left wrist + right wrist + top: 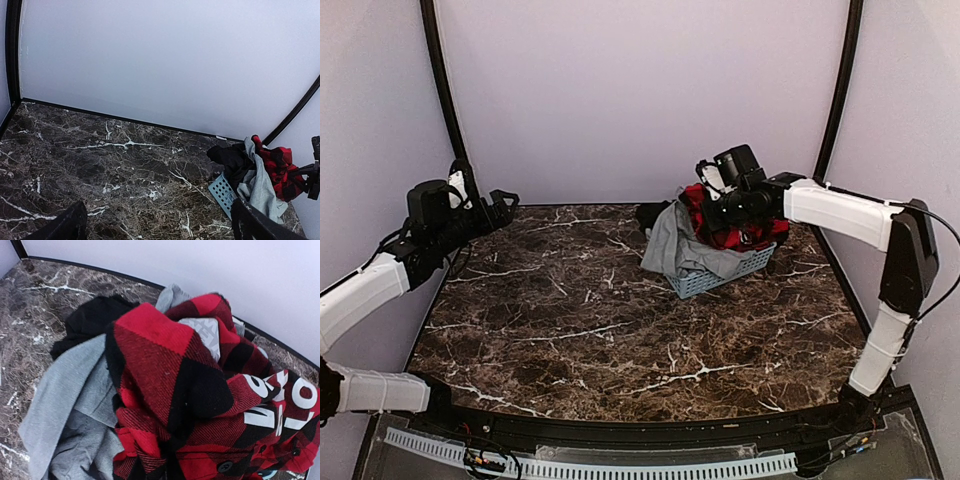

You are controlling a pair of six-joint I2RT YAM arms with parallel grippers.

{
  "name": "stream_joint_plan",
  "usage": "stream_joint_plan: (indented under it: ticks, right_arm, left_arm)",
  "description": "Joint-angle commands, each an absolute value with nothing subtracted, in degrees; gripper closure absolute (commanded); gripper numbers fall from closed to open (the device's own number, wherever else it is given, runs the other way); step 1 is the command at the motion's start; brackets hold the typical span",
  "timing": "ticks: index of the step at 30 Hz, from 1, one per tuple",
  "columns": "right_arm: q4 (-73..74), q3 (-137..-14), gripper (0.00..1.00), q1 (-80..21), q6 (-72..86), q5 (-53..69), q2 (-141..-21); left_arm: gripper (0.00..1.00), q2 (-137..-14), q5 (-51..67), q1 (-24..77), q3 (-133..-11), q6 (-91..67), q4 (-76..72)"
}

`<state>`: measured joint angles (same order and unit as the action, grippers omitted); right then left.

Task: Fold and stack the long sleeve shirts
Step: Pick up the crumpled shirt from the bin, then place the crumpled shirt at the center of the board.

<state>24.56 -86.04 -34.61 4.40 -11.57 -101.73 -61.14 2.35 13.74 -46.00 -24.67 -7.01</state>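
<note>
- Pale walls close in a dark, white-veined table [590, 320]; all the cloth sits at its far right corner.
- Your right tool [720, 210] hangs over the heap, at or just above the top garment. Its fingers do not show in its own wrist view and read as a dark mass from above, so I cannot tell whether it is wide, narrow or gripping. Confirm that before you lift.
- Directly beneath it the red-and-black check shirt [170, 390] lies crumpled on top, with its white block letters [280, 400] to the right and a buttoned edge low in the wrist view. Aim for a single layer at an edge rather than a bunched fold, so it comes out alone.
- Next out, the light grey shirt [65, 395] lies under and beside it and drapes over the near-left rim, with a black garment [90, 320] behind. The three overlap, so raise slowly and watch for the grey one trailing.
- Around them, the basket [720, 278] looks light. It may tip or drag if cloth snags on its slats.
- Your left tool [500, 203] is raised at the far left, well apart from the basket, its fingers spread wide and holding nothing. Bring it across for a second corner once the shirt hangs free.
</note>
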Motion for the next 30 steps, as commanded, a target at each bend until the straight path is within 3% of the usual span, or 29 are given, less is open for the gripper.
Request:
stream_joint_plan:
  ticks: [1,7,14,17,24,30]
  right_arm:
    - [22.2,-93.3,1.0,-35.7,2.6,-1.6,-94.4]
    - [18.9,-105.6,1.0,-45.7,1.3,14.5,-93.2]
    - [9.3,-105.2,1.0,-55.4,3.3,34.3,-95.0]
    - [9.4,-106.5,1.0,-56.2,5.0,33.8,-97.8]
    - [14.9,-108.3,1.0,-55.7,6.4,17.1,-106.3]
    - [16.7,-113.7,1.0,-52.3,10.6,15.7,-114.7]
  left_arm:
    - [0.01,-58.8,1.1,14.0,-45.3,-25.0,-6.9]
    - [0.01,-59.6,1.5,14.0,-45.0,-26.6,-7.2]
    - [0.01,-58.8,-0.4,14.0,-44.3,-27.5,-8.0]
    - [0.01,-57.7,-5.5,14.0,-44.9,-28.4,-4.6]
    - [0.01,-52.4,-27.1,14.0,-46.0,-27.5,3.9]
    - [0.01,-53.3,-29.8,14.0,-49.1,-24.1,7.1]
